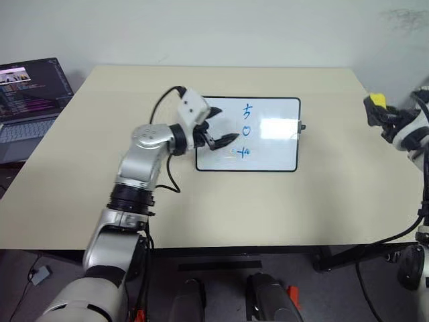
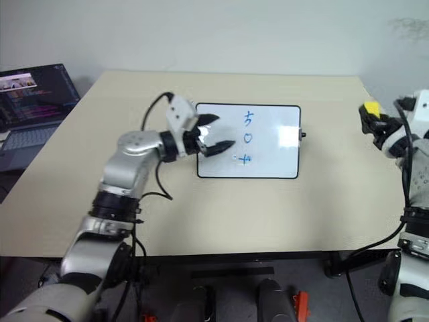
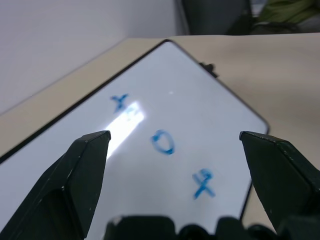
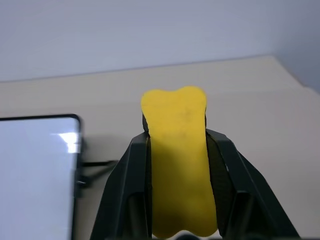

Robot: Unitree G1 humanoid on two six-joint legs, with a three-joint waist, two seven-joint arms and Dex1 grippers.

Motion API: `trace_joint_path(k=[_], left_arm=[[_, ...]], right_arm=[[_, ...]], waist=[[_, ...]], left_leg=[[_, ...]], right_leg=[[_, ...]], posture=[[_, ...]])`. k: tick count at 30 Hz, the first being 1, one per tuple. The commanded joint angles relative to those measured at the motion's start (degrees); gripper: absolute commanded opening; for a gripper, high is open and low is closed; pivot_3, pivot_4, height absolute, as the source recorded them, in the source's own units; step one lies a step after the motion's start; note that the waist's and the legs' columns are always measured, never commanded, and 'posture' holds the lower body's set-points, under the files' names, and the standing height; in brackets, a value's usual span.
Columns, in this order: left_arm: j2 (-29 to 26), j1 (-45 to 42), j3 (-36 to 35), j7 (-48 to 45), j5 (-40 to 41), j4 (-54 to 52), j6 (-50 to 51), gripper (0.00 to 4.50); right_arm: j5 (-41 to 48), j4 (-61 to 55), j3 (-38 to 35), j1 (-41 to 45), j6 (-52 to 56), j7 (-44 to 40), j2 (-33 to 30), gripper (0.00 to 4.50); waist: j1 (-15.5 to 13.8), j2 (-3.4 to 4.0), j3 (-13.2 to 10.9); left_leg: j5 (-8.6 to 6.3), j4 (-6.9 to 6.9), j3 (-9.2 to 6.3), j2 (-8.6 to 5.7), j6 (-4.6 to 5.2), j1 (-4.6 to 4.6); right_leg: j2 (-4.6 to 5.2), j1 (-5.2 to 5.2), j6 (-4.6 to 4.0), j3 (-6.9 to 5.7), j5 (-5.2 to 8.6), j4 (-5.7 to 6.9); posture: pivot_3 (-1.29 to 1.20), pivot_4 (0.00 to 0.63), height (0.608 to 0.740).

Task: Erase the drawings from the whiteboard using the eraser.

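On a beige bench (image 1: 281,201), the whiteboard (image 1: 275,151) is lying mid-bench with three blue drawings (image 1: 246,131) on it, while the left pincer (image 1: 221,127) is hovering wide open and empty over its left part, and the right pincer (image 4: 177,150) is clamping the yellow eraser (image 4: 178,165) far right.

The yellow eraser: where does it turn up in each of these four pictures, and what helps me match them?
Left eye view: the eraser sits at the far right, pinched in the right gripper.
Right eye view: again far right, right of the whiteboard.
Left wrist view: not in it.
Right wrist view: centre, clamped between the black fingers.
Shared landmark: the whiteboard's knobbed right edge.
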State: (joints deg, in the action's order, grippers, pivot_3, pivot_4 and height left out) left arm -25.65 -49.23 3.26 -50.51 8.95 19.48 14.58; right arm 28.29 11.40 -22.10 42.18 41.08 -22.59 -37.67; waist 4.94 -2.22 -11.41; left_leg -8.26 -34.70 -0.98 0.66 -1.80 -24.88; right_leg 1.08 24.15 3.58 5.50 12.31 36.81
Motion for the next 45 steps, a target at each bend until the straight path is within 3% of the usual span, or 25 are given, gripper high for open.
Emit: trace_joint_path(k=[1, 9, 20, 31, 45], left_arm=[[-3.20, 1.10, -2.93, 1.20, 0.07, -2.15, -0.62, 4.50], [-7.91, 5.89, -5.71, 6.29, -0.35, -6.94, 2.58, 4.50], [-9.55, 12.48, -6.28, 9.70, -0.27, -15.35, 8.87, 4.50], [-7.51, 13.72, -4.94, 11.17, 0.67, -18.08, 11.89, 4.50], [-7.38, 14.61, -5.33, 8.29, 4.19, -22.17, 14.51, 4.50]], right_arm=[[1.03, -4.15, 2.58, 4.26, -0.29, -0.86, 1.48, 1.12], [-3.13, -1.26, 10.68, 10.93, -6.80, -3.42, 7.44, 1.12], [-20.55, 12.51, 28.16, 17.46, -28.37, -9.91, 14.02, 1.11], [-29.21, 29.34, 30.61, 23.77, -46.45, -9.09, 18.55, 1.11], [-34.29, 42.36, 30.70, 28.00, -56.11, -7.25, 21.54, 1.11]], waist=[[0.00, 0.00, 0.00], [-0.18, 0.01, -0.01], [-0.03, 0.01, -0.01], [-0.06, 0.01, -0.01], [0.18, 0.00, -0.01]], left_leg=[[0.00, 0.00, 0.01, 0.00, 0.00, 0.00], [0.00, 0.16, 0.00, 0.05, 0.00, -0.01], [0.00, 0.20, 0.02, 0.08, 0.00, 0.00], [0.00, 0.21, 0.00, 0.08, 0.00, 0.00], [0.00, 0.29, -0.02, 0.08, -0.01, 0.03]], right_leg=[[0.00, 0.01, 0.00, 0.00, 0.00, 0.01], [0.00, 0.07, -0.01, -0.05, 0.00, 0.01], [-0.01, 0.11, -0.02, -0.06, 0.00, 0.04], [-0.01, 0.12, -0.03, -0.10, 0.00, 0.05], [-0.01, 0.12, -0.03, -0.11, 0.00, 0.07]], posture=[[0.00, 0.150, 0.740], [0.00, 0.150, 0.740], [0.00, 0.150, 0.740], [0.00, 0.150, 0.740], [0.00, 0.150, 0.740]])
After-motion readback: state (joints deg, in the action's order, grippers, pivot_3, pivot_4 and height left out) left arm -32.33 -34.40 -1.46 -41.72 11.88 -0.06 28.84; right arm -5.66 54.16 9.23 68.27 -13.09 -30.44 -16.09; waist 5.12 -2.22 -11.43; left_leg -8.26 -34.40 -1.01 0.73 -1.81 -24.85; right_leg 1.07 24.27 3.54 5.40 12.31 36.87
